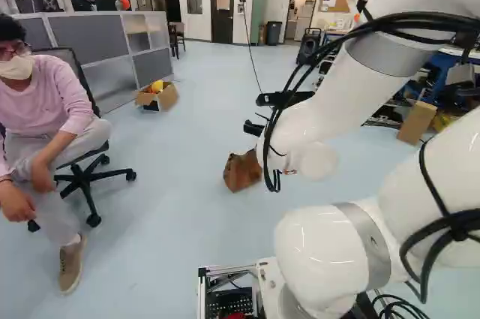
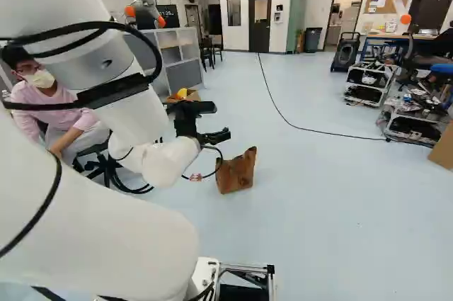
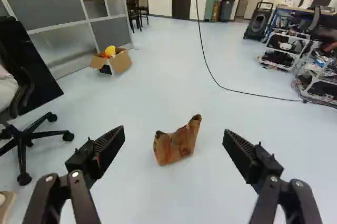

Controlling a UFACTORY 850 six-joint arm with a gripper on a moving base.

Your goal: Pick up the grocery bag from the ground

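1. Gripper (image 2: 221,121): quantity one, released. In the wrist view, its two fingers (image 3: 108,147) stand wide apart.
2. Grocery bag (image 3: 178,142): quantity one, brown, resting on the floor (image 3: 237,129). It lies ahead of the gripper (image 3: 174,132), in line with the gap between the fingers and well apart from them. Its top edge is uneven, with one corner raised.
3. Carton (image 3: 120,61): quantity one, open, near the partition (image 3: 58,5), with yellow and orange items showing at its top.
4. Cable (image 3: 208,68): quantity one, running along the floor beyond the bag.
5. Other machines: quantity two. Another robot (image 2: 145,12) appears above the partition; the second (image 2: 407,3) appears at the upper right of the right base view.
6. View differences: the right base view shows the whole visible face of the bag; in the left base view, the arm (image 1: 300,127) and its hoses overlap the bag's right edge. The left base view shows most of the office chair's wheeled base (image 1: 91,176). The black part beside the arm there is probably a finger; the arm hides the rest.
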